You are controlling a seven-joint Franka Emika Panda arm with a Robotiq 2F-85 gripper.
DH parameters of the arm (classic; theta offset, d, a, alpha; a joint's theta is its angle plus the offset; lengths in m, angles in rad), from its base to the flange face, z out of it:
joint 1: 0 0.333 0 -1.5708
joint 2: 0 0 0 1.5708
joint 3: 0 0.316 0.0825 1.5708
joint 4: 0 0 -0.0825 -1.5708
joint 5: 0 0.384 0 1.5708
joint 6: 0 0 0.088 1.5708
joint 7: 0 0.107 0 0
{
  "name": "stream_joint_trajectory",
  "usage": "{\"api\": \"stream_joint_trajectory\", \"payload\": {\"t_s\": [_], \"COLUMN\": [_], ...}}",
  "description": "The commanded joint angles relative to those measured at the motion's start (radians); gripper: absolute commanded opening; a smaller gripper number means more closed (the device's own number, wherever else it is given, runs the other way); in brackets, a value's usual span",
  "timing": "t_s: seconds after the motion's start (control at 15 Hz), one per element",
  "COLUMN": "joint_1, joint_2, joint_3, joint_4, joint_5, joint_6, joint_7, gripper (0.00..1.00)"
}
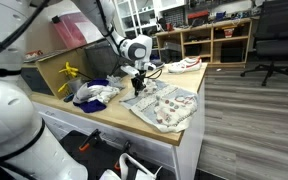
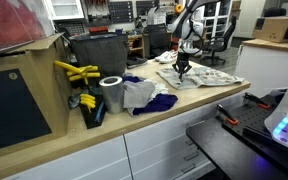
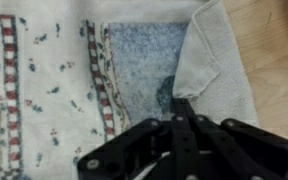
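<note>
A patterned white cloth (image 1: 170, 106) (image 2: 200, 77) with red-striped bands lies spread on the wooden table (image 1: 104, 112) in both exterior views. My gripper (image 1: 139, 88) (image 2: 181, 72) points down onto it at a slant. In the wrist view the gripper (image 3: 181, 103) is shut, its black fingertips meeting at the edge of a folded-over grey flap (image 3: 212, 68) of the cloth (image 3: 44, 80). The tips touch the fabric. Whether any fabric is pinched between them is hidden.
A heap of blue and white cloths (image 1: 94, 93) (image 2: 144, 97) lies beside the spread cloth. Yellow tools (image 1: 69, 72) (image 2: 76, 72), a shiny cylinder (image 2: 111, 93) and a dark bin (image 2: 99, 50) stand further along. An office chair (image 1: 274, 40) and shelves (image 1: 209, 40) are beyond the table.
</note>
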Motion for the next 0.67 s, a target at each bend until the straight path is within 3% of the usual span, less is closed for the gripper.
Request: {"api": "stream_joint_trajectory", "payload": {"t_s": [0.0, 0.6], "joint_1": [0.013, 0.009], "joint_2": [-0.035, -0.063], "joint_3": [-0.002, 0.001], "joint_4": [-0.041, -0.06], "joint_5": [0.008, 0.016], "joint_6": [-0.032, -0.047], "joint_7": [0.011, -0.004], "gripper": [0.0, 0.0]}}
